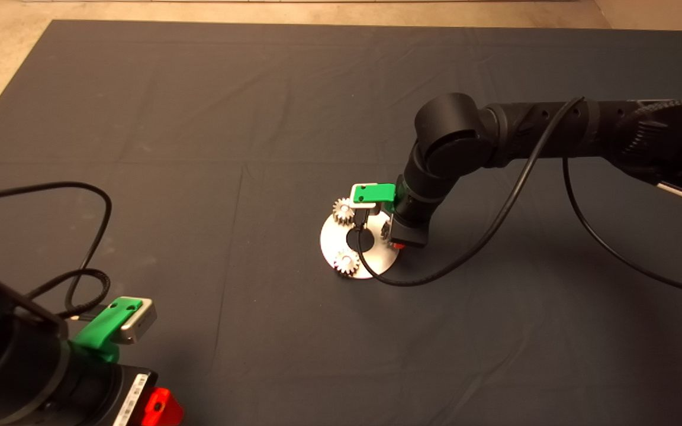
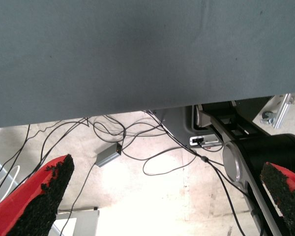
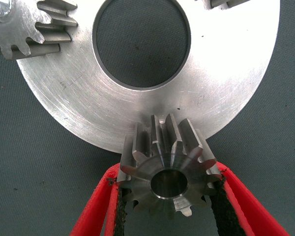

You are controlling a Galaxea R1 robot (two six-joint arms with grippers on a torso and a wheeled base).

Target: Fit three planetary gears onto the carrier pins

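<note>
Right hand [image 3: 168, 216] over the 3 o'clock rim of the disc [image 1: 376, 260], pads [image 3: 221, 209] pinching a planetary gear [image 3: 168, 169] by its toothed flanks. Gear in the grip sitting at the disc's outer edge, teeth overhanging onto the dark mat [image 1: 258, 118]; whether seated on a carrier pin, cannot tell. Two more planetary gears on the disc: one at 11 o'clock [image 1: 342, 209], one at 7 o'clock [image 1: 346, 262], each overlapping the rim a little. Round centre hole [image 3: 142, 42] open, mat showing through. Black cable [image 1: 465, 254] looping from the right arm down past the disc's 5 o'clock edge. Wide bare mat all around the disc, most of it toward 9 and 12 o'clock on the worktop. Left hand [image 2: 157, 196] parked at the lower left corner, fingers [image 2: 39, 196] spread wide apart, floor and loose cables beyond the mat's edge in its wrist view.
</note>
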